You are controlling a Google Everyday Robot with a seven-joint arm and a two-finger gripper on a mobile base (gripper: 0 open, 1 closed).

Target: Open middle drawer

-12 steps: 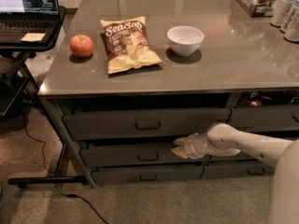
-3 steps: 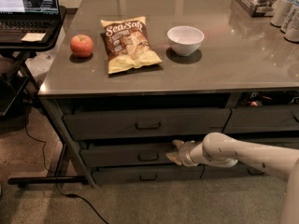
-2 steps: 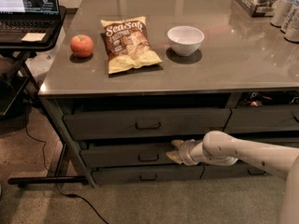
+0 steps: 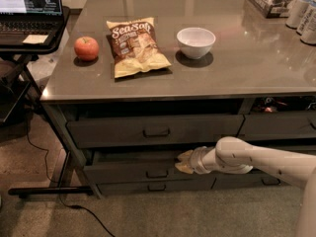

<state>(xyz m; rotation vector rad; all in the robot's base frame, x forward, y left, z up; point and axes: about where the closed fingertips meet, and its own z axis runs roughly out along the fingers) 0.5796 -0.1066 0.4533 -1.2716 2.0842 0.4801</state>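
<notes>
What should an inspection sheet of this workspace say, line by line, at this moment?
Surface: grey tabletop, glossy.
Job's things: middle drawer appears pulled out slightly; nothing is on its handle.
Clutter: apple, chip bag, white bowl, cans at the far right corner.
Grippers: tool at the middle drawer's upper edge, right of the handle.
Cables: black cable on the floor, at the left.
Surroundings: laptop on a side stand; top drawer above and bottom drawer below the middle one.
</notes>
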